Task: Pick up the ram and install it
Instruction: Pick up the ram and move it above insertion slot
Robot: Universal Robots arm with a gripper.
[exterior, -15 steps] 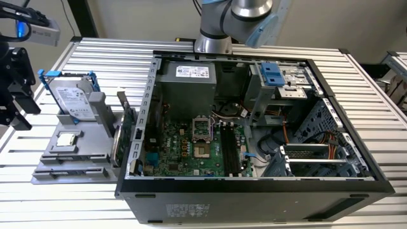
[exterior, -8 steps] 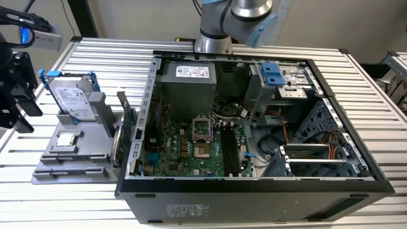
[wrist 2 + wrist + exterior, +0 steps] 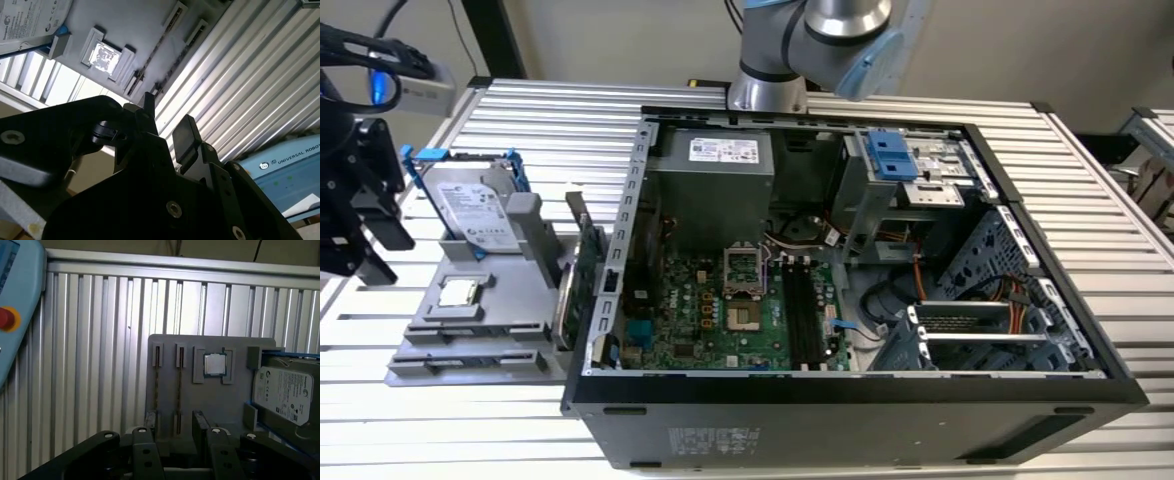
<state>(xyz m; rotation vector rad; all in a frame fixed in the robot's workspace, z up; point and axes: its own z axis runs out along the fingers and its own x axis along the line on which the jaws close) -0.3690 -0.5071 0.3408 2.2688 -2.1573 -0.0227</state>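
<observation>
Ram [image 3: 179, 390] on edge in a slot of the gray holder [image 3: 225, 405], with a twin stick just beside it, not yet picked up. Gripper [image 3: 178, 435] near the holder, fingers apart, nothing between them. Probably best to square the fingers across the thin edge, centre them on the length, stay clear of the neighbouring stick, and pull straight out of the slot. Long axis level along the slot, thin edge up, roughly parallel to the side wall of the computer case [image 3: 638, 200]. Further out on the holder: chip [image 3: 215, 364], then hard drive [image 3: 282, 395].

open pc case [image 3: 854, 430] on slatted table [image 3: 440, 430]; beside it grey tray [image 3: 480, 350] w/ hdd [image 3: 470, 205] upright, cpu chip [image 3: 459, 292] flat.
</observation>
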